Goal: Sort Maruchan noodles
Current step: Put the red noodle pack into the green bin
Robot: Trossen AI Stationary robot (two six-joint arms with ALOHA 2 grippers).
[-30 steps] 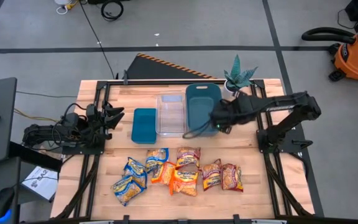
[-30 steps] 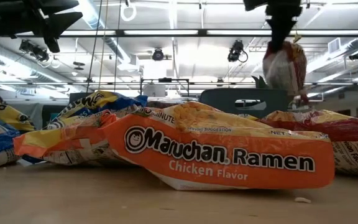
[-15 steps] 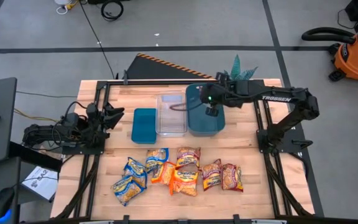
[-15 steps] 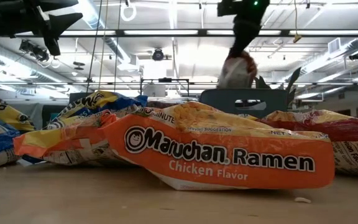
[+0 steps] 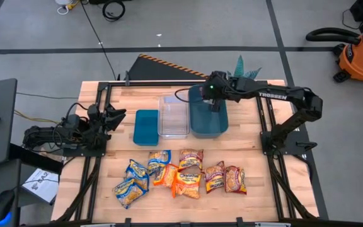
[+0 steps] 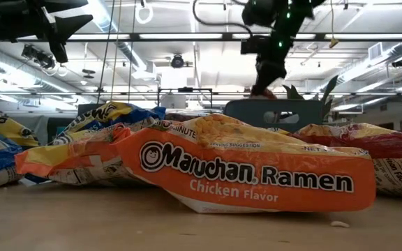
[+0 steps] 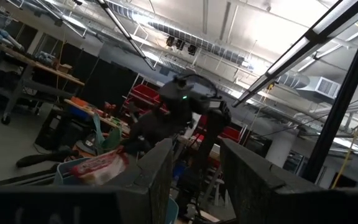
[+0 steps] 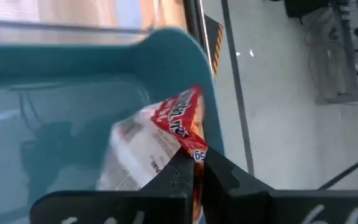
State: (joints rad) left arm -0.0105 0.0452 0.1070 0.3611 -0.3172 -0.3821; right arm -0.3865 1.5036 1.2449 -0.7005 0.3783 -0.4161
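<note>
- Right end effector (image 5: 214, 104): poised over the large teal bin (image 5: 197, 121) at the rear of the desk (image 5: 244, 139), fingers pinched on one corner of a dark red packet (image 8: 160, 134); the wrist view shows the packet hanging down inside the bin's walls.
- Step in hand, as judged: depositing this dark red packet in the large teal bin. To do it well, the fingers should part only while the packet hangs fully inside the rim, low enough that it falls flat and does not catch the wall; the arm should then rise straight up, clear of the rim.
- Left end effector (image 5: 113, 117): parked at the left edge of the desk, fingers spread apart and holding nothing.
- Remaining Maruchan noodles (image 5: 180, 175): a loose row across the front of the desk, blue-and-yellow ones at left, orange in the middle, dark red at right, several overlapping.
- Clear bin (image 5: 173, 116) and small teal bin (image 5: 146, 128): beside the large bin; both appear unfilled.
</note>
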